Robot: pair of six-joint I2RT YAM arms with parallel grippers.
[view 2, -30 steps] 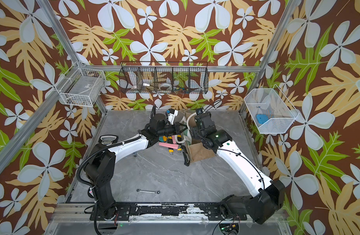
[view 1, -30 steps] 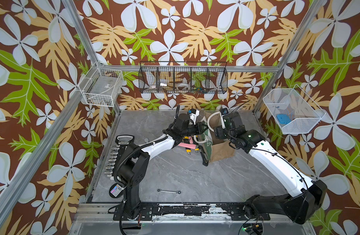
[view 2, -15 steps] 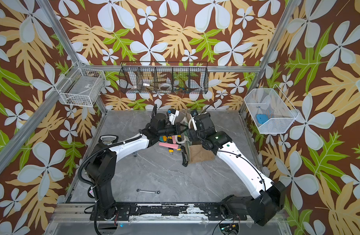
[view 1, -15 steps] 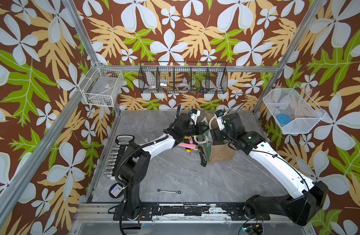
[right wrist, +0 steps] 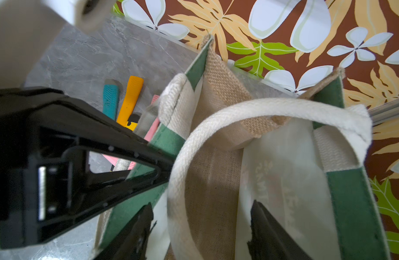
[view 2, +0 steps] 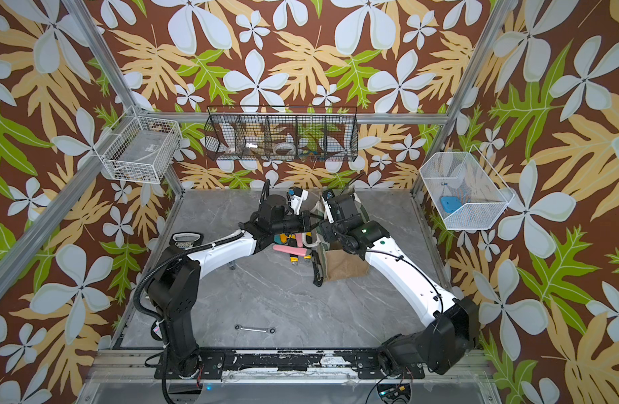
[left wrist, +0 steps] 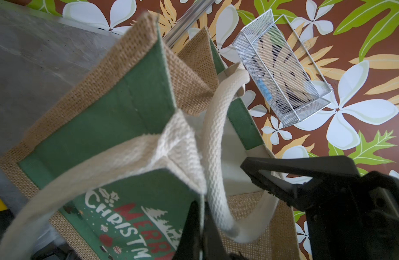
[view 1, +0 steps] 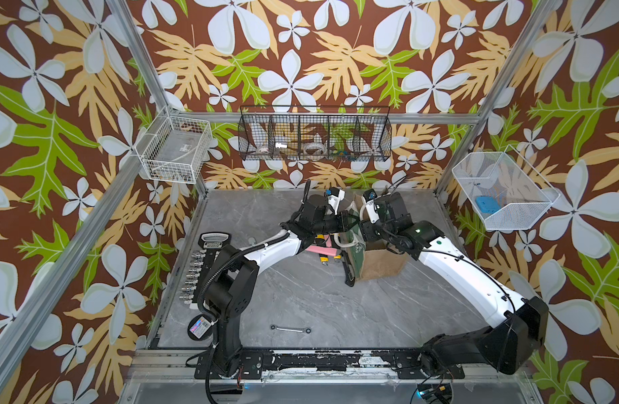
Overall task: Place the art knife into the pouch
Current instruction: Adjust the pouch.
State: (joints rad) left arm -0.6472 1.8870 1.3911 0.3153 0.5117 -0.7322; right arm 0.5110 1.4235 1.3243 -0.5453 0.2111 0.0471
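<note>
A: Left gripper (right wrist: 168, 167)?
B: Clamped shut on the pouch (view 1: 381, 267), pinching the green edge of the front rim. Right gripper (right wrist: 200, 204): jaws apart over the mouth, white handle (right wrist: 250, 108) looping between them, nothing gripped.
A: Knife?
B: Not in the pouch. Several tools on the table (view 1: 301, 307), outside the printed front. Teal cutter (right wrist: 110, 96) and orange cutter (right wrist: 131, 96) side by side, parallel. Pink cutter (right wrist: 154, 127) slanted, partly hidden. Can't tell which is the art knife.
A: Nearer arm?
B: Left arm hangs right over them, but it's occupied. From the right gripper they lie beyond the front wall, so it likely has to clear the rim first.
</note>
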